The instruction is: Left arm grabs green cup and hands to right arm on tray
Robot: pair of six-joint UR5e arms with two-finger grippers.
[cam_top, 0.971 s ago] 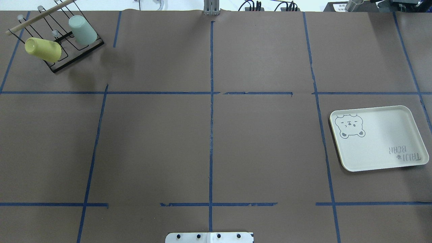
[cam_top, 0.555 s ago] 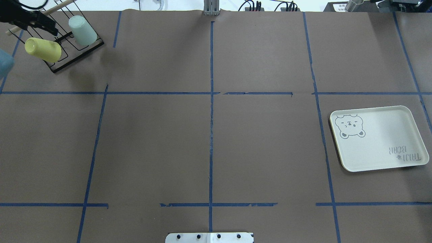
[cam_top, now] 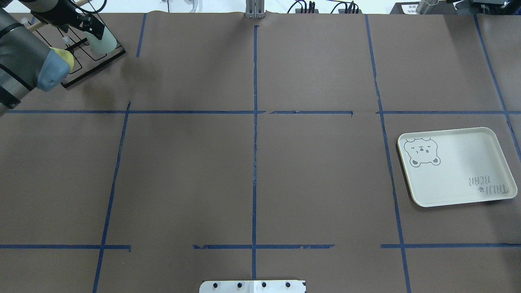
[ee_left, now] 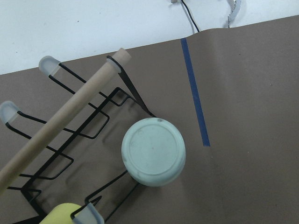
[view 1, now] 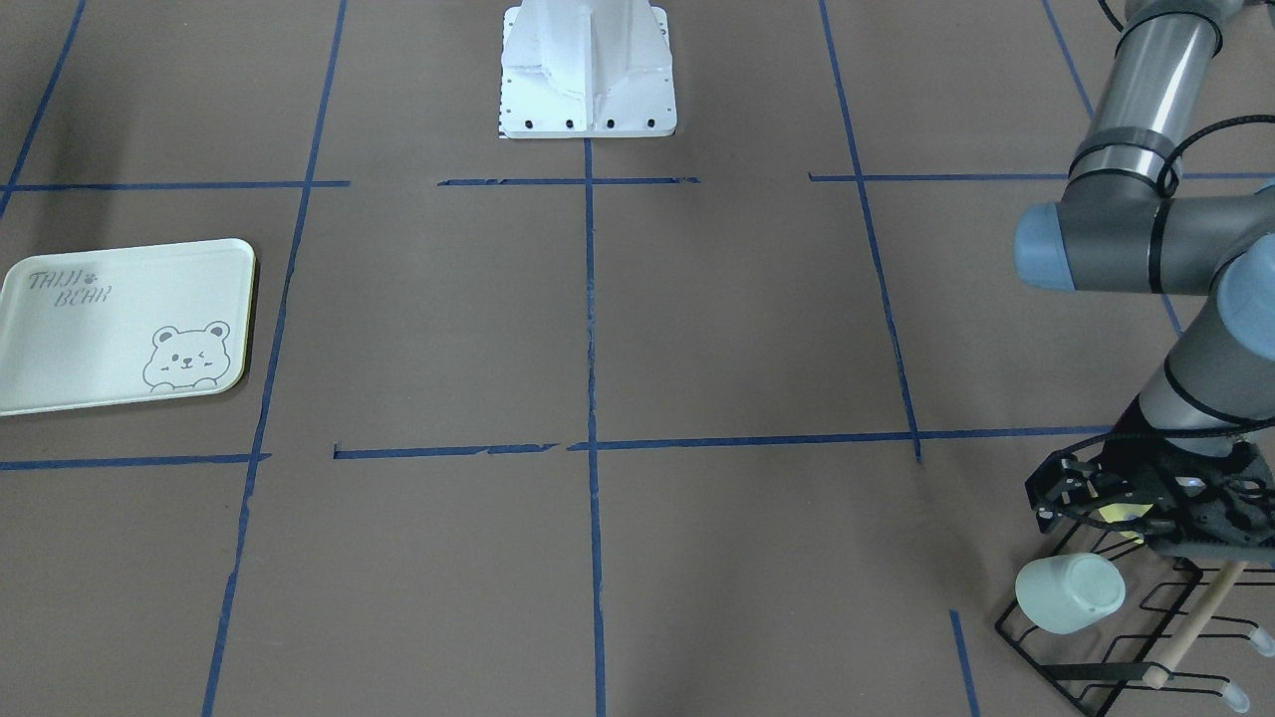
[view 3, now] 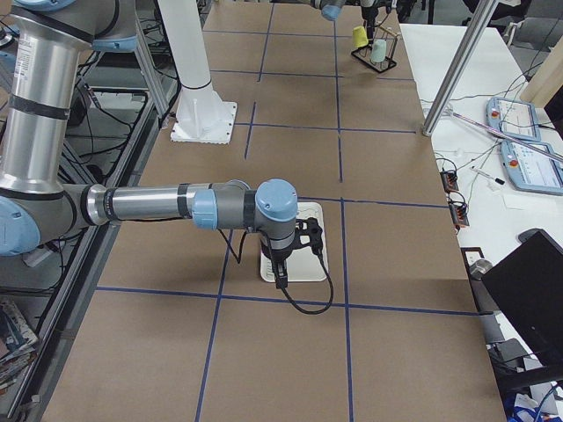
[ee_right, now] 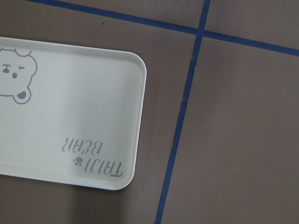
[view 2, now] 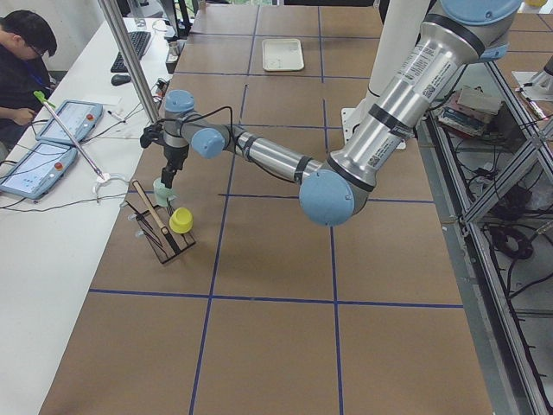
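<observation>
The green cup [cam_top: 107,43] sits upside down on a peg of the black wire rack [cam_top: 94,66] at the far left. It also shows in the front view [view 1: 1071,595] and, bottom up, in the left wrist view [ee_left: 153,151]. My left gripper [cam_top: 92,28] hovers over the rack just above the cup and looks open and empty in the front view [view 1: 1136,498]. The tray [cam_top: 460,162] lies bare at the right, and it also shows in the right wrist view [ee_right: 70,107]. My right gripper [view 3: 280,280] hangs over the tray; I cannot tell if it is open or shut.
A yellow cup [view 1: 1126,513] sits on the same rack beside the green one, mostly hidden under my left arm in the overhead view. A wooden bar [ee_left: 60,123] runs along the rack. Blue tape lines cross the brown table. An operator [view 2: 22,60] sits at the side bench.
My left arm has come in from the left. Its gripper has moved right across the rack to above the green cup and now hides most of the yellow cup.
</observation>
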